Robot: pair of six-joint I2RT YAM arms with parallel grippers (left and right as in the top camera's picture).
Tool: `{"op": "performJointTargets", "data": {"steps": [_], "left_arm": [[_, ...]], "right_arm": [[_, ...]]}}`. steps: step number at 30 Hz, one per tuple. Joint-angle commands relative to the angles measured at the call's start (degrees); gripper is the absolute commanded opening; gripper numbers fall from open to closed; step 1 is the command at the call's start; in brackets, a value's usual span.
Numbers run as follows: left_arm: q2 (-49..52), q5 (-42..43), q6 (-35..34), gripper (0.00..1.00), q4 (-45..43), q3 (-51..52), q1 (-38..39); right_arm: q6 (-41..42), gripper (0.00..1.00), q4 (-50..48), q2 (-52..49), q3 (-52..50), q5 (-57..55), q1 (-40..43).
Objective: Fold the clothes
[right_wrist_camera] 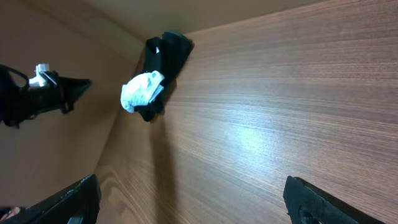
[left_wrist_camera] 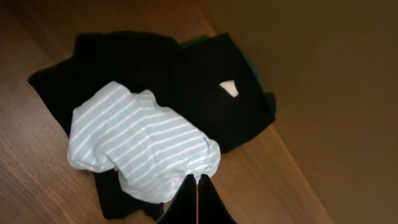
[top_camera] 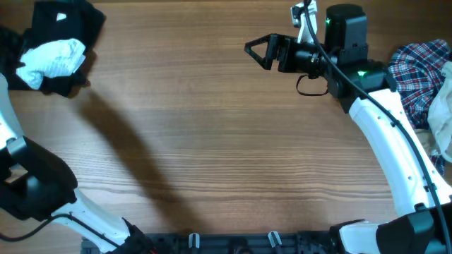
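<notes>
The clothes lie in two heaps. At the table's far left corner a pale-blue striped garment (top_camera: 51, 59) (left_wrist_camera: 140, 142) (right_wrist_camera: 140, 89) lies crumpled on black garments (top_camera: 67, 25) (left_wrist_camera: 186, 74), one of which has a small white logo. At the right edge lie a red-blue-white plaid shirt (top_camera: 418, 67) and an off-white piece (top_camera: 443, 106). My left gripper (left_wrist_camera: 199, 182) is shut with nothing in it, and its tips hover at the striped garment's near edge. My right gripper (top_camera: 253, 49) (right_wrist_camera: 193, 202) stands open and empty above bare wood at the table's far middle.
The wooden table (top_camera: 212, 141) stretches between the two heaps. The left arm (top_camera: 28, 183) comes in along the left edge and the right arm (top_camera: 388, 141) along the right side. The table edge runs close behind the black garments (left_wrist_camera: 292, 155).
</notes>
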State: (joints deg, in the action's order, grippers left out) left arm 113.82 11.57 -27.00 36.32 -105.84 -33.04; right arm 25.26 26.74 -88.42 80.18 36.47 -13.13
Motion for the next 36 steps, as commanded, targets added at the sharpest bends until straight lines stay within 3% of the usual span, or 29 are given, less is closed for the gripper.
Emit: {"op": "performJointTargets", "data": {"steps": [1, 12, 24, 36], "left_arm": [[7.1, -2.25, 1.25, 0.04, 0.35, 0.63, 0.26], [19.74, -2.45, 1.33, 0.04, -1.05, 0.61, 0.24], [7.67, -2.03, 1.31, 0.04, -1.49, 0.61, 0.26], [11.96, -0.46, 1.11, 0.04, -6.91, 0.61, 6.56]], "right_arm": [[-0.33, 0.95, -0.33, 1.11, 0.02, 1.38, 0.13], [0.37, 0.94, -0.33, 1.11, 0.02, 2.1, 0.13], [0.35, 0.95, -0.44, 1.11, 0.02, 2.19, 0.13], [0.39, 0.95, -0.55, 1.11, 0.02, 3.72, 0.13]]}}
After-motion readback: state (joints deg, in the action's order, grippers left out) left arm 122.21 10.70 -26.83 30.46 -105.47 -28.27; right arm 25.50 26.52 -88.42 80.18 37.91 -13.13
